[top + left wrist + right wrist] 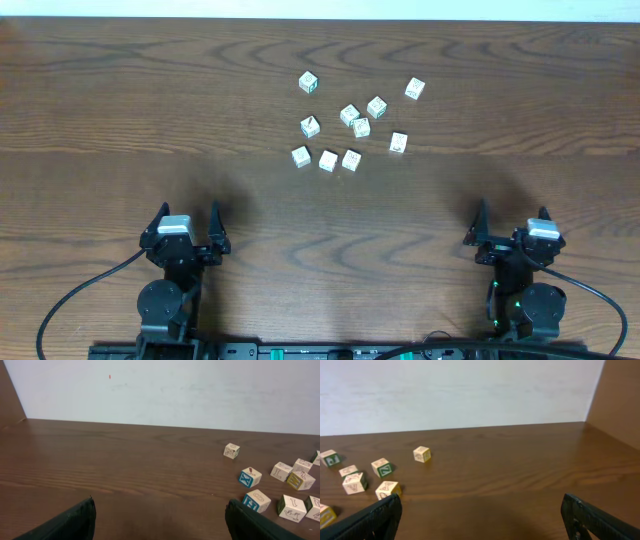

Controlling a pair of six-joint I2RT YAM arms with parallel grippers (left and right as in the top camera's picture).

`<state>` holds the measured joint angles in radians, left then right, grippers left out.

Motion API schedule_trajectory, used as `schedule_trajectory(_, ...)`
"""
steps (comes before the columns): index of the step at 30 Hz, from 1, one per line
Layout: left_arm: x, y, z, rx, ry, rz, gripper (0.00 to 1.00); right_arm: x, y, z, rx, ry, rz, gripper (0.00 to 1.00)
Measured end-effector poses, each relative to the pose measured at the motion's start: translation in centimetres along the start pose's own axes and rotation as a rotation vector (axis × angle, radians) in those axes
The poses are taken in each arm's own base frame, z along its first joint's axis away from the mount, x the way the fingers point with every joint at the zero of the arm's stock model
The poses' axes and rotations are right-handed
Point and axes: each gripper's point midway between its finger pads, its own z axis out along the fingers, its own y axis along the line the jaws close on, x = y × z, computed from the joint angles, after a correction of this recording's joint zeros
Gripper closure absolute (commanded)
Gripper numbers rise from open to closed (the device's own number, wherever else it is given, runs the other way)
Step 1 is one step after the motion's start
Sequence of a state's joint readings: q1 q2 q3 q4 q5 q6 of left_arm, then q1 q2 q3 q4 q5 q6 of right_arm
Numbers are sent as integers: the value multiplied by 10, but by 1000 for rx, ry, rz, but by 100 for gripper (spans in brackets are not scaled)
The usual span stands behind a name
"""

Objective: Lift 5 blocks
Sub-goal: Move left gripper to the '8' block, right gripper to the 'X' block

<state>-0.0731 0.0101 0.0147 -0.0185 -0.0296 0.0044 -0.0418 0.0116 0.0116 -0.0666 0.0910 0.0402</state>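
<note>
The left end effector is at 8 o'clock over the tabletop. Its jaws are spread wide with nothing between them. The right end effector is at 4 o'clock, likewise spread wide and empty. Both point toward 12 o'clock and stand well apart from each other and from the blocks.

Ten blocks show from overhead, scattered loosely at about 12 o'clock from the tabletop's middle. All rest on the wood and none are stacked. One block lies apart at the cluster's 11 o'clock edge and another at its 1 o'clock edge. Three sit close together in the middle. Three more form a short row at 6 o'clock, one lies at 9 o'clock and one at 4 o'clock. The cluster is at 2 o'clock from the left end effector and at 10 o'clock from the right.

In the left wrist view the dark fingers fill the lower corners, bare wood lies between them, and the blocks lie at 3 to 4 o'clock. In the right wrist view the fingers frame bare wood too, and the blocks lie at 9 o'clock. A pale wall stands behind the tabletop. Dark cables trail from the arm bases at the 6 o'clock edge.
</note>
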Motion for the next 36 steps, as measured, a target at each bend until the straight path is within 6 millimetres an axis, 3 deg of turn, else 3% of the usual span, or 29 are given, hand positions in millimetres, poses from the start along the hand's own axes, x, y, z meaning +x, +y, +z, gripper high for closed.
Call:
schedule_trajectory(13, 0, 0, 0, 0, 1, 0, 17, 1, 39, -4, -226, 34, 76, 1)
schedule_trajectory(17, 0, 1, 0, -9, -1, 0, 17, -10, 47, -5, -270, 82, 87, 1)
schedule_trajectory(20, -1, 3, 0, -15, -4, -2, 17, -28, 55, -2, -304, 124, 87, 1)
schedule_trajectory(24, -2, 3, 0, -18, -8, -20, 17, -51, 62, 8, -332, 212, 82, 1)
schedule_trajectory(32, 1, -12, -1, 72, 14, -70, 17, -75, 88, 43, -396, 515, 23, 1)
schedule_trajectory(36, 14, -18, 1, 98, 89, -111, 17, -89, 105, 59, -423, 652, 0, 1)
